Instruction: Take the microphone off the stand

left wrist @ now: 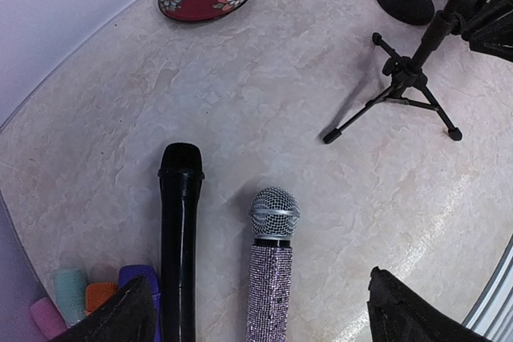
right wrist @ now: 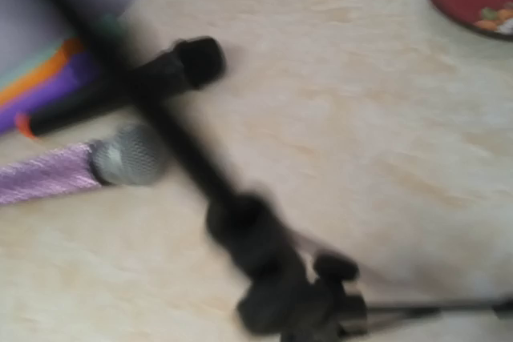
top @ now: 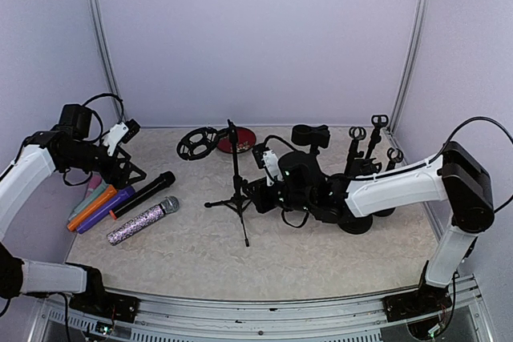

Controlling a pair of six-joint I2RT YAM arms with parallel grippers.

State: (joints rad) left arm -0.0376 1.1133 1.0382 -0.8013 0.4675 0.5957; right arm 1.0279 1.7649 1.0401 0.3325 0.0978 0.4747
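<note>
A black tripod stand (top: 235, 167) rises mid-table, and its top clip holds nothing. My right gripper (top: 255, 192) is shut on the stand low on its pole, by the leg hub; the right wrist view shows that pole (right wrist: 240, 222) as a close blur. A microphone with a glittery purple handle and silver mesh head (top: 143, 220) lies flat on the table left of the stand. My left gripper (top: 127, 170) hovers above it, open. In the left wrist view the microphone (left wrist: 271, 278) lies between the spread fingers (left wrist: 132, 310), untouched.
A black microphone (left wrist: 179, 230) lies beside the glittery one, with purple, orange, teal and pink ones (top: 100, 204) further left. A red floral plate (top: 236, 140) sits at the back, and a black ring mount (top: 196, 143) is attached at the top of the tripod stand. More stands (top: 369, 150) crowd the back right.
</note>
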